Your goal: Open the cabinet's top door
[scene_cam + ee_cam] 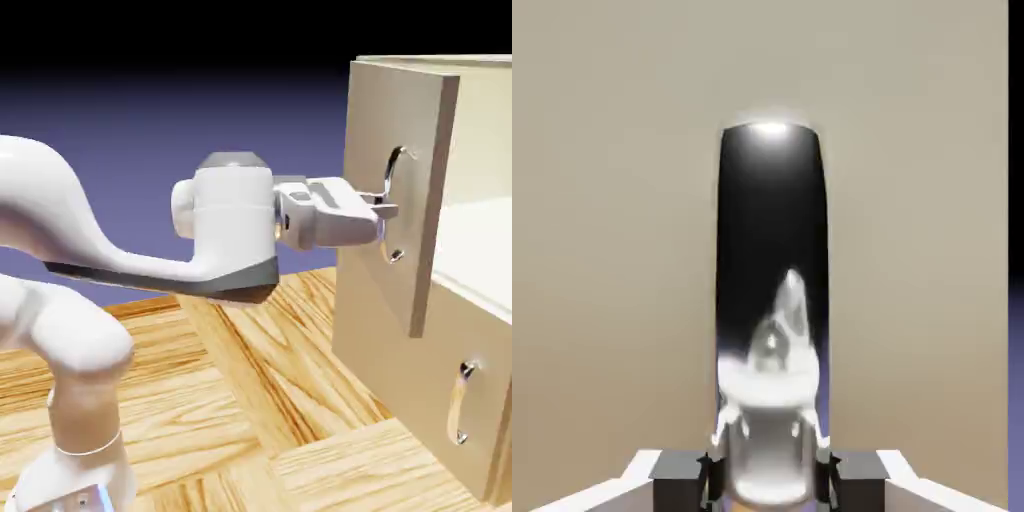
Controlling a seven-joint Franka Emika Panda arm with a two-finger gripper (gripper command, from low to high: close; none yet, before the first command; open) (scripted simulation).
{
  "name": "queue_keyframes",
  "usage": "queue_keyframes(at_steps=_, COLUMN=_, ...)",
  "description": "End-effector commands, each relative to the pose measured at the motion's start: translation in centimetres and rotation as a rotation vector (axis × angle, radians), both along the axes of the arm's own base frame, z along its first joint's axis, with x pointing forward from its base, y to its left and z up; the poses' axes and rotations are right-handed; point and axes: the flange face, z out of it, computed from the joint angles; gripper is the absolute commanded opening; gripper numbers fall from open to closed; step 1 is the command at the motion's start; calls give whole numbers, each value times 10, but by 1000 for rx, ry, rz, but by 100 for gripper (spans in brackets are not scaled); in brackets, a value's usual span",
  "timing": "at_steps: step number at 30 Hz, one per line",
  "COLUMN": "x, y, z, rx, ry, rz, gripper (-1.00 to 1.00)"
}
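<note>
A: Cabinet (pixel 385 330)?
B: Matt beige, flat, smooth, no grain. Top door (pixel 378 150) same finish; its edge looks a shade darker.
A: Handle?
B: Top door's handle (pixel 770 300) is polished metal, mirror-like, dark reflection with a bright glare at the top in the hand view. Lower handle (pixel 461 402) silver, glossy too.
A: Arm?
B: Arm (pixel 60 330) is glossy white plastic look, grey matt band underneath. Claw (pixel 388 208) pale grey, smooth; its fingertips (pixel 680 475) dark grey, matt.
A: Surface?
B: Surface (pixel 250 400) is light wood, strong grain, planks in a parquet pattern, slight sheen.

Top door (pixel 395 180) ajar, blocking ahead; table (pixel 250 400) clear beneath.
</note>
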Motion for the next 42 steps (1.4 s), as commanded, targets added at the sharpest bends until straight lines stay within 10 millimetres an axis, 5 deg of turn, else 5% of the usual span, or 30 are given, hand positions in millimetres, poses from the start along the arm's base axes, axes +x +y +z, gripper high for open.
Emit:
queue_keyframes(at_steps=1, x=-6, y=6, z=0, rx=1, ry=0, rz=-18, gripper=-100)
queue_keyframes(at_steps=14, x=-74, y=79, z=0, rx=1, ry=0, rz=-230, gripper=-100)
queue_keyframes(at_steps=27, x=-114, y=141, z=0, rx=1, ry=0, rz=-384, gripper=-100)
queue_keyframes(at_steps=42, x=-152, y=238, z=0, rx=1, ry=0, rz=-606, gripper=-100)
